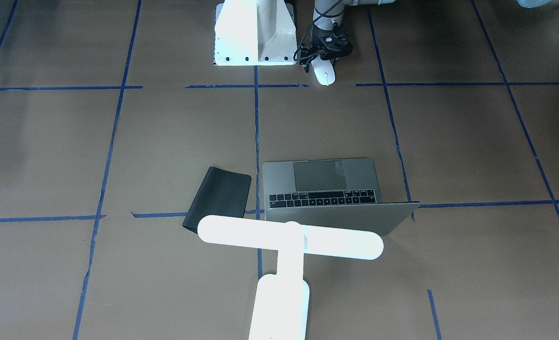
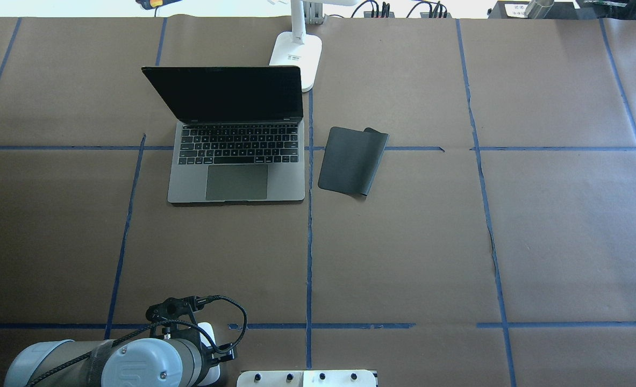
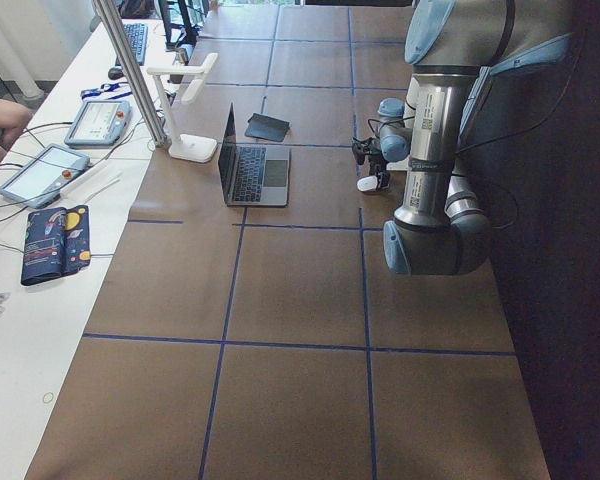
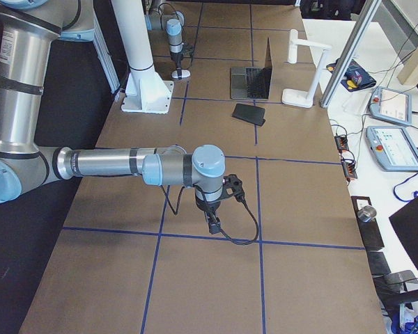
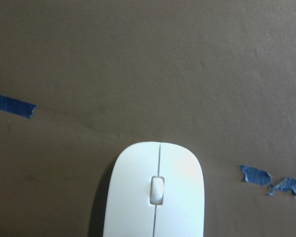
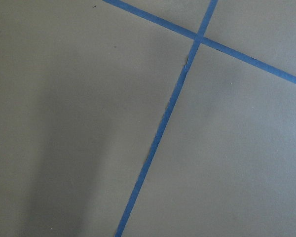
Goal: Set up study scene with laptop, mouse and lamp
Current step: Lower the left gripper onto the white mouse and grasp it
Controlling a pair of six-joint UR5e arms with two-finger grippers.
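The white mouse [image 1: 325,74] lies on the table close to the robot's base and fills the bottom of the left wrist view [image 5: 155,192]. My left gripper [image 1: 322,63] hangs directly over its rear end, with one dark finger [image 1: 306,66] beside it; I cannot tell whether the jaws grip it. The grey laptop [image 2: 237,172] stands open at the table's far middle. The white T-shaped lamp [image 1: 288,241] stands behind its screen. My right gripper [image 4: 214,224] shows only in the exterior right view, low over bare table, and it is wide open.
A flat black pad [image 2: 352,160] lies just right of the laptop, one corner curled. The white bolted pedestal [image 1: 255,33] stands beside the mouse. Blue tape lines cross the brown table. Tablets and cables [image 4: 390,132] lie on the side bench beyond the far edge.
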